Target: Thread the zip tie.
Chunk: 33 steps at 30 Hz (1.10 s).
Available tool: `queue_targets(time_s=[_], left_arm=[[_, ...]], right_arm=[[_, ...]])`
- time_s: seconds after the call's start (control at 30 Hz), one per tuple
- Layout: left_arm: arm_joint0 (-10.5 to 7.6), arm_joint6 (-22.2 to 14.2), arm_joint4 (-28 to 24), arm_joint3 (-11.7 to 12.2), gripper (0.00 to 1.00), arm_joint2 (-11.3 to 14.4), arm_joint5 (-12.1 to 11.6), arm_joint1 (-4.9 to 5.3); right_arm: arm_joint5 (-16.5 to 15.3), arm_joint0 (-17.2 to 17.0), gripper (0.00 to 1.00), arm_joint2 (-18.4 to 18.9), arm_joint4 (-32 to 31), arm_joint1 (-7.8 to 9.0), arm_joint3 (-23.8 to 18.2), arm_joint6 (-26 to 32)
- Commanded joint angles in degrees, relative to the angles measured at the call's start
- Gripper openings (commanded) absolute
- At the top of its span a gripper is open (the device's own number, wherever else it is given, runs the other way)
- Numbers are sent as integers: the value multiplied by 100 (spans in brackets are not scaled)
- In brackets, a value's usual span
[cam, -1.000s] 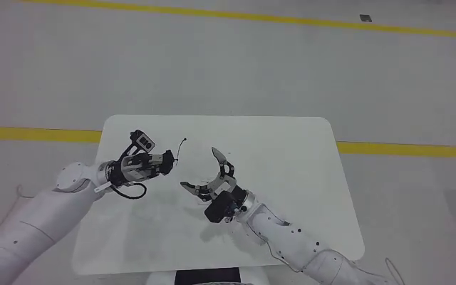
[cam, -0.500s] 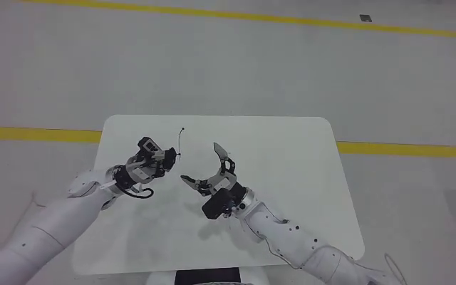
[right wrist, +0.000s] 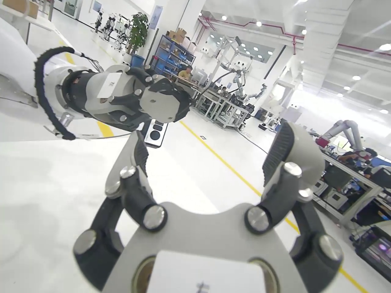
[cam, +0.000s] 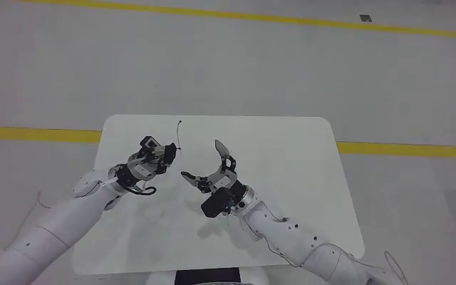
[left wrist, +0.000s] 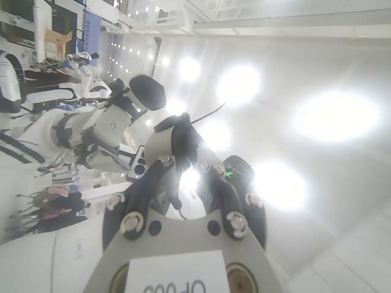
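Observation:
A thin black zip tie [cam: 179, 134] sticks out from my left gripper [cam: 169, 152], which is shut on its lower end above the white table [cam: 299, 142]; its free end points toward the table's far edge. In the left wrist view the zip tie [left wrist: 207, 113] pokes past the closed fingertips [left wrist: 180, 122]. My right gripper [cam: 201, 161] hangs open just right of the left one, tilted upward, with nothing between its fingers. In the right wrist view the open right gripper [right wrist: 213, 137] faces the left gripper [right wrist: 165, 102], and the zip tie [right wrist: 208, 85] arcs away from it.
The table top around both arms is bare white. A yellow floor line [cam: 399, 148] runs behind the table. Work benches and other robots [right wrist: 241, 92] stand far off in the room.
My left gripper has moved right and turned, bringing the zip tie closer to the far edge with its tip now pointing farther back. The right gripper shifted slightly toward the far edge and stayed open.

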Motion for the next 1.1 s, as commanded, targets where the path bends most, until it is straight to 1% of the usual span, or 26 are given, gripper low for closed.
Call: queue_targets(time_s=[0.0,0.03,0.07,0.1,0.13,0.37,0.57,0.67,0.77,0.87,0.93,1.07], left_arm=[[9,-20,-12,12,0,-30,53,-18],[14,-27,-21,17,0,-45,76,-26],[15,-29,-18,19,0,-49,85,-29],[15,-29,-18,19,0,-49,85,-29],[15,-29,-18,19,0,-49,85,-29],[15,-29,-18,19,0,-49,85,-29],[15,-29,-18,19,0,-49,85,-29],[15,-29,-18,19,0,-49,85,-29],[15,-29,-18,19,0,-49,85,-29],[15,-29,-18,19,0,-49,85,-29],[15,-29,-18,19,0,-49,85,-29],[15,-29,-18,19,0,-49,85,-29]], right_arm=[[-2,75,100,-41,0,16,13,14],[-2,100,100,-63,0,23,7,21],[-2,120,84,-81,0,28,1,28],[-2,143,58,-108,0,33,-3,39],[-2,156,50,-135,0,34,-10,45],[-2,263,40,-326,0,-24,-4,89],[-2,426,35,-534,0,-89,85,113],[-2,479,31,-595,0,-124,124,129],[-2,544,30,-648,0,-159,172,150],[-2,596,27,-675,0,-192,218,187],[-2,629,23,-686,0,-217,252,212],[-2,661,21,-668,0,-261,311,248]])
